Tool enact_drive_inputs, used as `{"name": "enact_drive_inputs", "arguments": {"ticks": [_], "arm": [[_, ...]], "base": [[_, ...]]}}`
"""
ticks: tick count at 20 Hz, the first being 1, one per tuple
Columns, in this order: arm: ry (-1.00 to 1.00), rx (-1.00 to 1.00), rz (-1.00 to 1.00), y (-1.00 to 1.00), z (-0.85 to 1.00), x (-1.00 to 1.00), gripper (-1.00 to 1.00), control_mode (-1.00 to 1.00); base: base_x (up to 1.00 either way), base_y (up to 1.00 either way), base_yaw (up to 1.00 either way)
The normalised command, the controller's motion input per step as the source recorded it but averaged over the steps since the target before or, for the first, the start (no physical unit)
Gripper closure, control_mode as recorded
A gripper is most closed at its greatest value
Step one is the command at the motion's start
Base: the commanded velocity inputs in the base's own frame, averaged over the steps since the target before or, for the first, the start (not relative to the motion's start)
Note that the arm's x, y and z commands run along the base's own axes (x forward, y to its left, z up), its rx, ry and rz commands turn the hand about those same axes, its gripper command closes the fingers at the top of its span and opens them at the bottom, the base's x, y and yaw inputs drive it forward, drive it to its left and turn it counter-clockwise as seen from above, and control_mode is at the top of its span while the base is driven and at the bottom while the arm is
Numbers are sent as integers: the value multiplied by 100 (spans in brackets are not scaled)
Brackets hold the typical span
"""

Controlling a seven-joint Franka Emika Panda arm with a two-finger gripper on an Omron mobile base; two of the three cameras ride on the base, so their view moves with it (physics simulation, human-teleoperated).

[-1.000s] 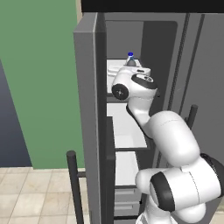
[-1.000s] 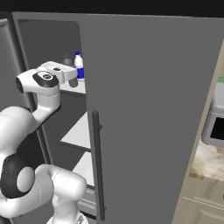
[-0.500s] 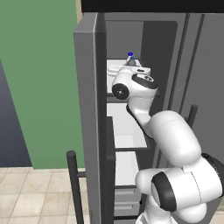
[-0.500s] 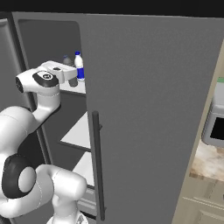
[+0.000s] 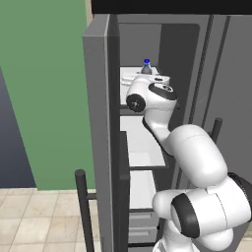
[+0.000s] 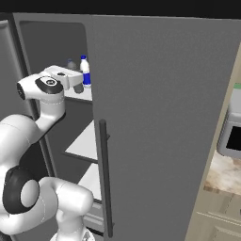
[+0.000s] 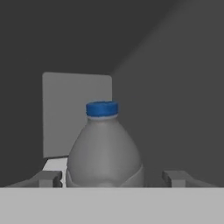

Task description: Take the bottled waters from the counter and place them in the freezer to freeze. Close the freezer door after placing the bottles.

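Now two bottles counted on freezer (image 5: 187,59) shelf (image 6: 77,92): grey bottle (image 7: 104,151) between open fingers (image 7: 49,178), untouched; white bottle (image 6: 85,70) beside.

A rendered home kitchen, shown by the tall grey side-by-side fridge (image 6: 160,117) with its narrow freezer compartment (image 5: 142,142) open on white shelves, a beige marbled stone worktop (image 6: 226,174), cream cabinets and tiled floor (image 5: 39,216).
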Motion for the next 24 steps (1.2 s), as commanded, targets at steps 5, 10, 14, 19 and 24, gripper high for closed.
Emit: {"name": "enact_drive_inputs", "arguments": {"ticks": [5,10,14,19,24], "arm": [[0,0,0,0,0,0,-100,-100],[0,0,0,-1,0,0,-100,-100],[0,1,0,-7,0,0,-100,-100],[0,0,0,-1,0,0,-100,-100],[0,0,-1,0,0,0,-100,-100]], "base": [[0,0,0],[0,0,0],[0,0,0],[0,0,0],[0,0,0]]}}
